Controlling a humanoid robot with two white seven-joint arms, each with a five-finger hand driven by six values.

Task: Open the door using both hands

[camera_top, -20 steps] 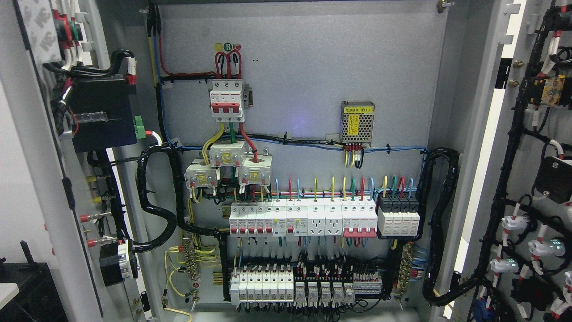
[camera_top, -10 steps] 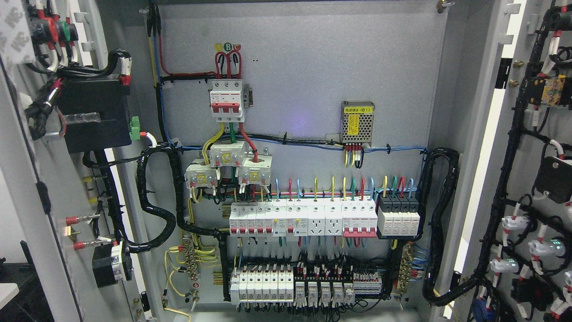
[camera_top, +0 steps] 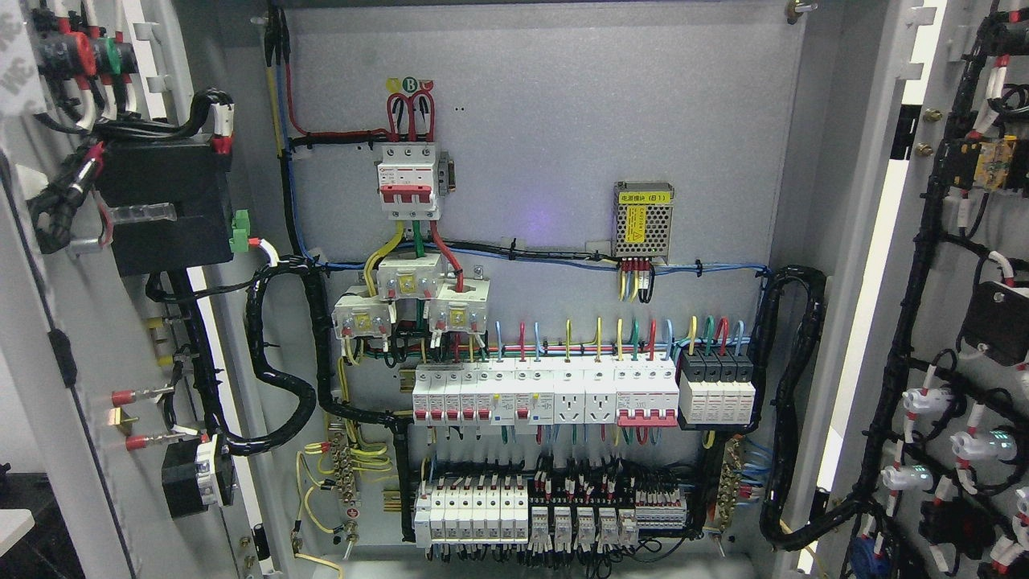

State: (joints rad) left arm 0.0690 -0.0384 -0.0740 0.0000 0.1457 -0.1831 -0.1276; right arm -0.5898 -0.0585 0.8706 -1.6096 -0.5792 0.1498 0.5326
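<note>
An electrical cabinet stands wide open in front of me. Its left door [camera_top: 88,386] swings out at the picture's left, showing its inner face with a black box [camera_top: 165,205], wiring and red-tipped terminals. The right door [camera_top: 949,241] stands open at the picture's right, carrying black cable looms and white lamp holders. Between them the grey back panel [camera_top: 563,121] holds a red-handled main breaker [camera_top: 410,181], rows of white breakers [camera_top: 547,394] and a small power supply [camera_top: 643,221]. Neither of my hands nor any arm shows in the head view.
Thick black cable bundles [camera_top: 281,386] loop from each door to the panel near the hinges. A dark object [camera_top: 32,523] sits low at the far left, outside the left door.
The left door has swung further open, its inner parts sliding toward the picture's left. The right door and the panel have not moved.
</note>
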